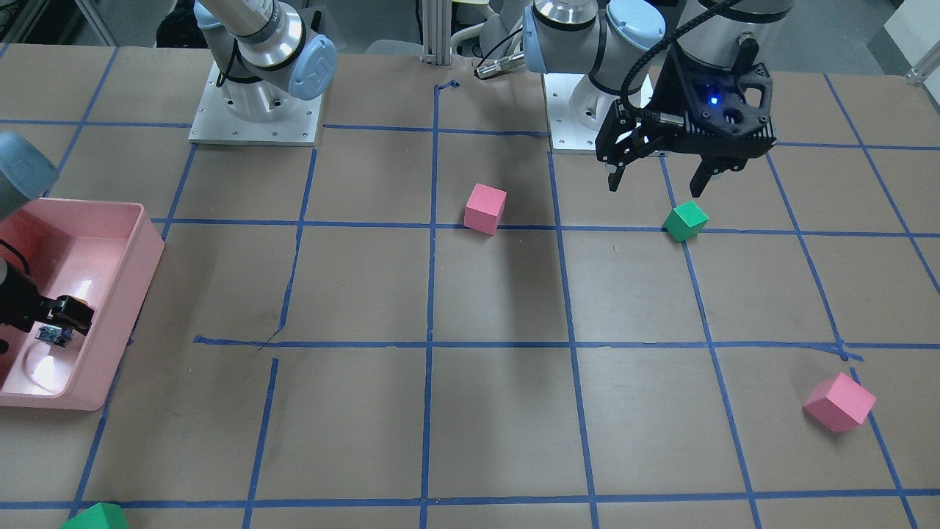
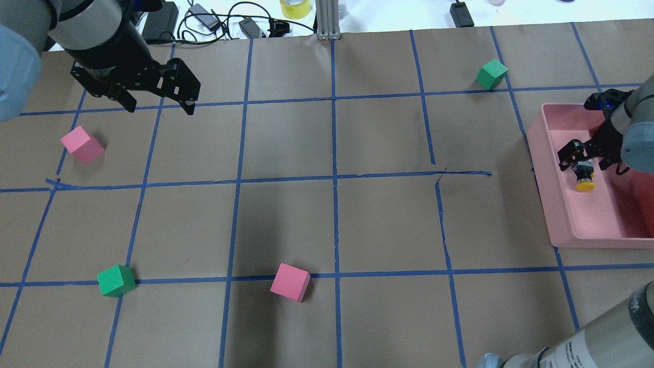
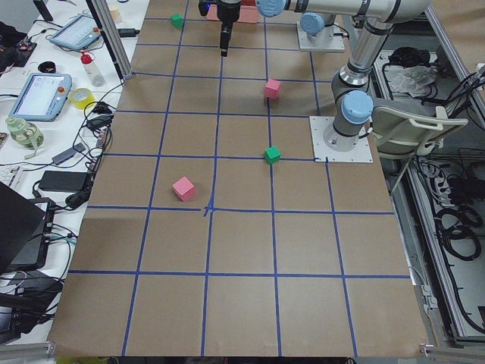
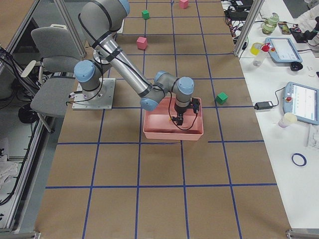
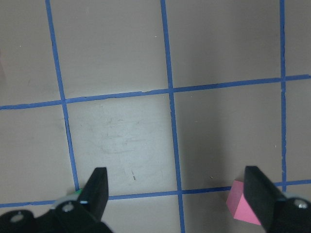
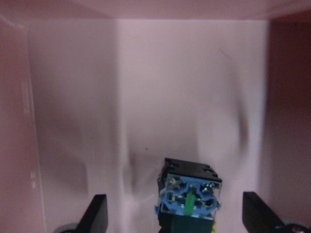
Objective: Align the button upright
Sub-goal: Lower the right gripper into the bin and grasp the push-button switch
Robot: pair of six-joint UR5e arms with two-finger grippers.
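Observation:
The button (image 2: 585,180) lies tilted inside the pink bin (image 2: 541,168), its yellow cap pointing toward the robot's side in the overhead view. In the right wrist view the button's (image 6: 189,194) blue and black base end faces the camera. My right gripper (image 2: 582,163) is down in the bin with its open fingers (image 6: 98,213) on either side of the button, not touching it. It also shows in the front view (image 1: 66,317). My left gripper (image 1: 656,185) is open and empty above the table, far from the bin.
A green cube (image 1: 685,220) sits far below and off to one side of the left gripper. Two pink cubes (image 1: 485,208) (image 1: 839,402) and another green cube (image 2: 492,74) lie on the brown, blue-taped table. The bin walls (image 6: 29,121) close in around the right gripper.

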